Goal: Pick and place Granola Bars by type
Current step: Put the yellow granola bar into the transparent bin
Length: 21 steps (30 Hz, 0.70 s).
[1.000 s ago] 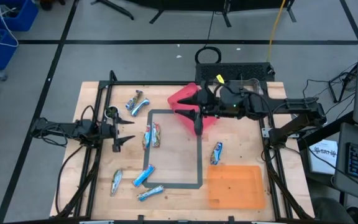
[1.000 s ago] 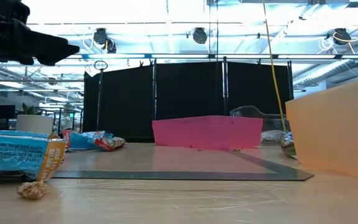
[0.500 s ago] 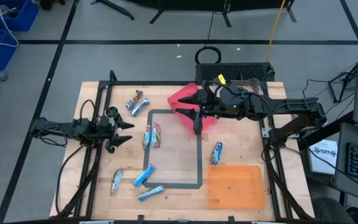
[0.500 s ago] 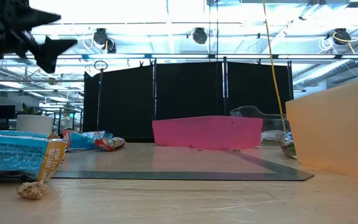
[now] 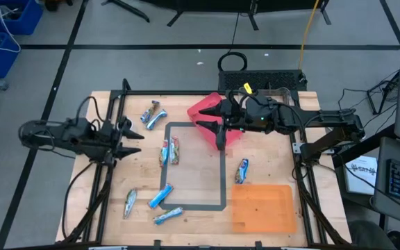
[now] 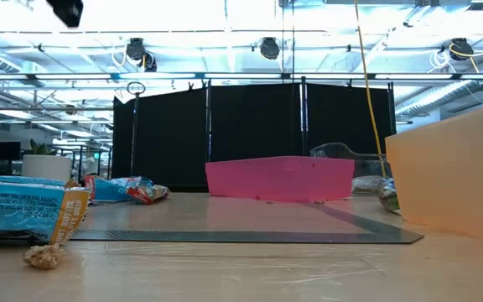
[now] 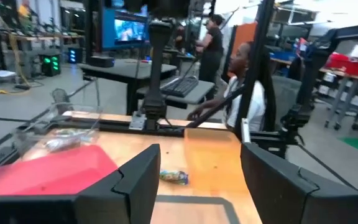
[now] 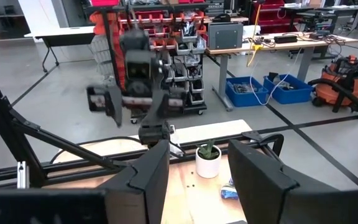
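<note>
At the worktop's [image 5: 269,156] left edge the left end effector [image 5: 132,134] hangs raised above the wood, its two dark fingers spread apart with nothing between them; its own wrist view looks across the worktop past those parted fingers [image 7: 135,177] to a person seated at a desk in the room beyond. The Granola Bars lie scattered on the wood: a pair [image 5: 153,114] near the far left corner, two more [image 5: 170,151] side by side on the left line of the grey tape rectangle [image 5: 223,180], and three [image 5: 160,196] towards the near left corner (mostly blue wrappers, with some red or orange showing on the two at the tape). Right of the rectangle a single bar [image 5: 242,171] lies just beyond the orange tray [image 5: 262,208]. The right end effector [image 5: 219,132] hovers over the edge of the pink tray [image 5: 203,110] at the far middle of the worktop, its fingers [image 8: 148,177] parted and gripping nothing. In the low view a blue-wrapped bar [image 6: 23,210] lies close at the left.
</note>
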Available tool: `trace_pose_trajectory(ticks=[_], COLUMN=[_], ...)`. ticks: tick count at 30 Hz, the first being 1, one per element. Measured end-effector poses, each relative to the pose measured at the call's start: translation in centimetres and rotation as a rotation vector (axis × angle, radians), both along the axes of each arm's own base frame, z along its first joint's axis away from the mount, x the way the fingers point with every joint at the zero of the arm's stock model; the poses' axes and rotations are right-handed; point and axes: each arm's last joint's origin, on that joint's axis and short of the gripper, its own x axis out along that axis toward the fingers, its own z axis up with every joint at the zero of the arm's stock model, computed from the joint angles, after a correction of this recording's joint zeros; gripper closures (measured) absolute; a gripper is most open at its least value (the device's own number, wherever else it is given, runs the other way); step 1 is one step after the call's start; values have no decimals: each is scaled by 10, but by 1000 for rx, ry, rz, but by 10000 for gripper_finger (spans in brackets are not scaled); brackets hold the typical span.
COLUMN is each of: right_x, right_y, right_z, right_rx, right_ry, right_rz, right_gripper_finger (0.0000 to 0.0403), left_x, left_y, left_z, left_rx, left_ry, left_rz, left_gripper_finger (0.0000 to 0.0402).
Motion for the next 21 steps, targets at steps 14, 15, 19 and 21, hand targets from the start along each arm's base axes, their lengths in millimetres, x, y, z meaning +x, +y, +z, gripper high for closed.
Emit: trace_pose_trajectory(ticks=[14, 15, 19, 21], right_x=[-1, -1, -1, -3], right_y=[2, 2, 3, 3], right_z=[-8, -9, -9, -8], right_rx=[3, 3, 6, 0], right_ry=[87, 92, 96, 98], right_rz=[65, 81, 115, 130], right_gripper_finger=[245, 245, 245, 245], left_x=[39, 42, 52, 58], left_y=[-16, -18, -24, -27], left_z=[71, 74, 88, 93], left_rx=[-199, -233, -362, -422], left_ry=[169, 179, 169, 159], left_rz=[-189, -195, -271, -318], left_gripper_finger=[156, 155, 155, 156])
